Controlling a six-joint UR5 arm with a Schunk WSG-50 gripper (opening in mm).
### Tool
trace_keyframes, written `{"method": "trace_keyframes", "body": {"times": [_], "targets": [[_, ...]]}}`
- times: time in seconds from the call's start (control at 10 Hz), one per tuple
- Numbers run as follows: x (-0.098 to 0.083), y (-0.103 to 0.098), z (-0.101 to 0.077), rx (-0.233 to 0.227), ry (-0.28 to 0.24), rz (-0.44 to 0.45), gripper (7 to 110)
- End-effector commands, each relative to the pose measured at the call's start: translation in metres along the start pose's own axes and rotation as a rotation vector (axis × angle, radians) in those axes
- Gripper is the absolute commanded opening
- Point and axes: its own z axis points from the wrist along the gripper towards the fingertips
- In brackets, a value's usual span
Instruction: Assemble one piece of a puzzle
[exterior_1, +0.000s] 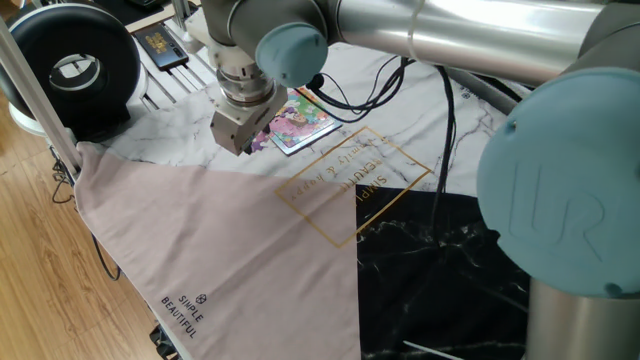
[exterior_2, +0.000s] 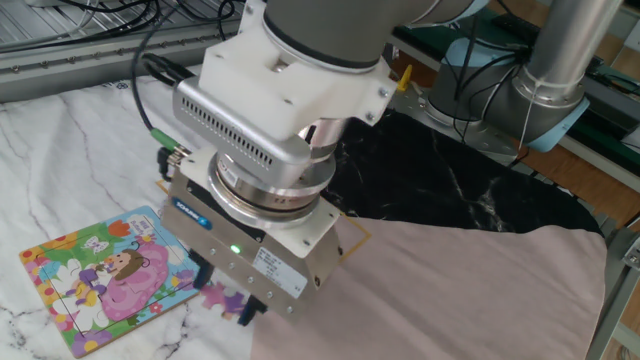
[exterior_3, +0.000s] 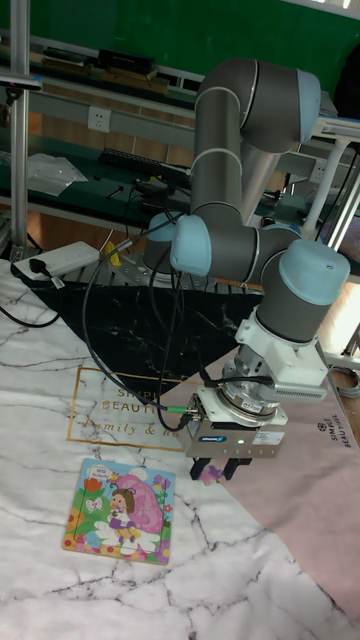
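The hand (exterior_2: 226, 301) grips the piece (exterior_2: 222, 297), seemingly just off the marble surface (exterior_2: 70, 150), beside the puzzle (exterior_2: 108, 276); open room lies between the puzzle's edge and the pink cloth (exterior_2: 450, 290).

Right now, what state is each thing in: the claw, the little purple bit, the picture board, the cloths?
Gripper: shut on the piece, low over the table, beside the puzzle.
Piece: held between the fingers, not yet in the puzzle.
Puzzle: flat on the marble cloth, face up.
Pink cloth: spread flat.
Marble cloth: spread flat.
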Motion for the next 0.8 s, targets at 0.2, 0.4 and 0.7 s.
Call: {"method": "trace_keyframes", "body": {"times": [0.2,0.4,0.7], "targets": [[-0.007,-0.002,0.000,0.010,-0.010,0.000,44],[-0.005,0.001,-0.001,0.003,-0.002,0.001,44],[-0.002,0.009,-0.004,-0.023,0.010,-0.001,44]]}}
